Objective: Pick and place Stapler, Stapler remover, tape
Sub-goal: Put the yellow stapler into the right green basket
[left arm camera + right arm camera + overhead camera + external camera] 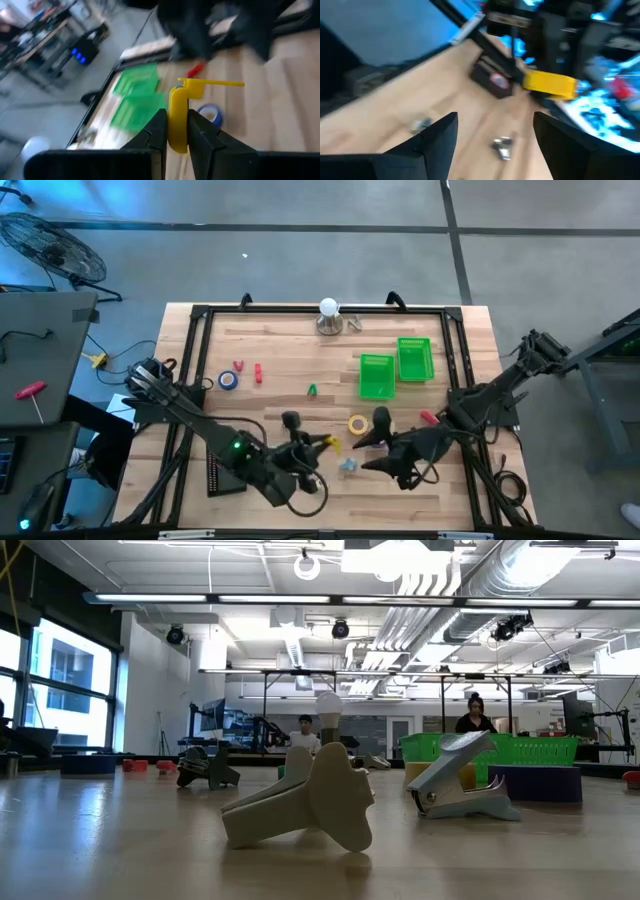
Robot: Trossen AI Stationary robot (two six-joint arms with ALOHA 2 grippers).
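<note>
1. On the pale wooden table [300, 380], ringed by a black frame, both dark arms reach in toward the front middle; the floor around it is grey, and a fan stands off the far left corner.
2. Across the table at surface level, the room behind shows bright ceiling lights, ducts, windows on the left and two people far back.
3. Two green bins [395, 366] sit side by side right of centre, toward the far edge; from above I see nothing inside them.
4. Left gripper [177, 131] is clamped on the yellow stapler [179, 117], its fingers pressed to both sides; the stapler is held near the table's front middle.
5. Right gripper [495, 130] hangs spread wide with nothing between its fingers, just right of the left one, above a small silver stapler remover [347, 466].
6. A yellow tape roll [357, 423] lies just beside the right gripper, a blue tape roll [228, 380] on the left side with small red pieces near it.
7. A white bulb on a metal base [329, 315] stands at the far edge.
8. Bare wood lies open at the far left and along the front right.
</note>
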